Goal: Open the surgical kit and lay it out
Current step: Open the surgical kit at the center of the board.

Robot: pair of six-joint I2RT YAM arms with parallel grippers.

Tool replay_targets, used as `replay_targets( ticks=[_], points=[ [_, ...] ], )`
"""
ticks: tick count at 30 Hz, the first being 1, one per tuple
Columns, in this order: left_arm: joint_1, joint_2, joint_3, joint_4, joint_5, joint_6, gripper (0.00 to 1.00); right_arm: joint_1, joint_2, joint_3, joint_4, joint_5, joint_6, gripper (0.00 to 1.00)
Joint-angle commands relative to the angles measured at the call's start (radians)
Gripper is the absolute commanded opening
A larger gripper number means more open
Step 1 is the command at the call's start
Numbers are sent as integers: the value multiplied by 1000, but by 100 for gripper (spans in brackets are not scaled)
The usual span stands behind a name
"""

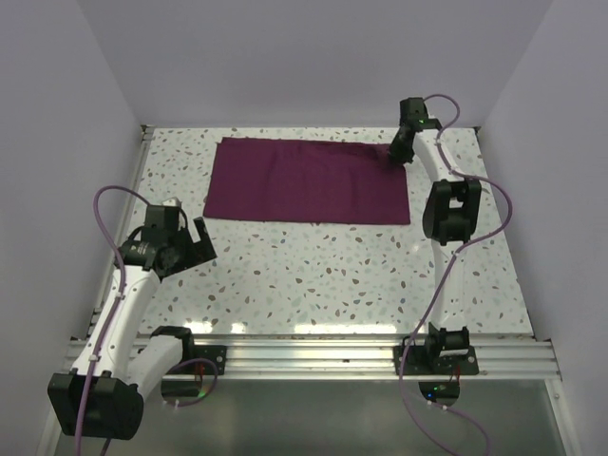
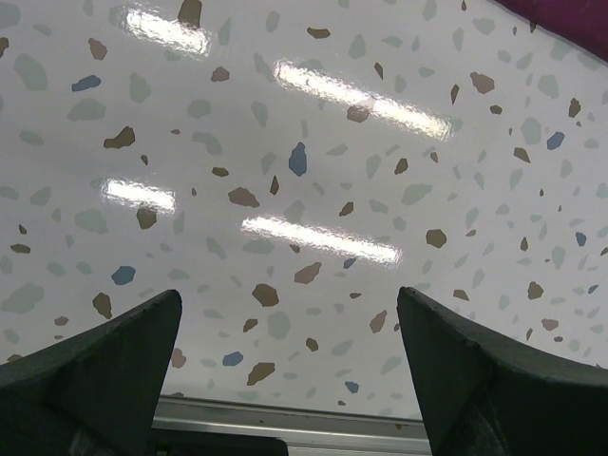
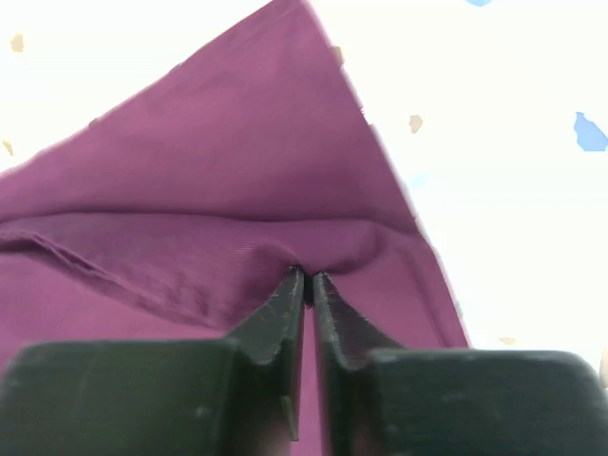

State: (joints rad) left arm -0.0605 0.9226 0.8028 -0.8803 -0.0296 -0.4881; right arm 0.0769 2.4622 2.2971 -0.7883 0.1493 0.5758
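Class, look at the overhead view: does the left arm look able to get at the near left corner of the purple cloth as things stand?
Probably yes. The left gripper is open and hovers just short of the cloth, with only bare table between them.

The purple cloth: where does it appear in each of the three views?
Top external: purple cloth lies flat across the far middle of the table.
Left wrist: only a sliver at the top right corner.
Right wrist: it fills the centre, pinched by the right gripper.
Shared landmark: the speckled tabletop.

I see the cloth wrap [image 1: 309, 180] lying far on the table [image 1: 332, 275]; my right gripper [image 1: 400, 150] sits at its far-right corner, apparently pinching it.
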Motion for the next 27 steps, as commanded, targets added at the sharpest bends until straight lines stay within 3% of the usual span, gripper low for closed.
replay_targets(
  ticks=[1, 2, 3, 8, 11, 15, 18, 22, 27],
  points=[
    [-10, 9, -16, 27, 8, -10, 100, -17, 21, 76, 52, 102, 50, 61],
    [-12, 10, -14, 26, 8, -12, 100, -22, 33, 93, 35, 131, 62, 83],
    [-16, 12, -16, 26, 8, -10, 100, -29, 44, 110, 28, 148, 58, 98],
    [-25, 7, -14, 23, -4, -18, 100, -42, -23, 20, 64, 176, 44, 98],
    [-27, 9, -13, 24, -9, -18, 100, -42, -120, -178, 197, 108, 24, 98],
    [-27, 12, -11, 24, -9, -20, 100, -40, -186, -290, 352, -8, 24, 96],
    [-27, 13, -13, 24, -9, -18, 100, -40, -181, -286, 370, -42, 24, 91],
    [-29, 12, -14, 23, -9, -20, 100, -40, -203, -307, 451, -39, 16, 90],
    [-36, 12, -13, 23, -10, -20, 100, -40, -62, -110, 350, -59, 12, 88]
  ],
)
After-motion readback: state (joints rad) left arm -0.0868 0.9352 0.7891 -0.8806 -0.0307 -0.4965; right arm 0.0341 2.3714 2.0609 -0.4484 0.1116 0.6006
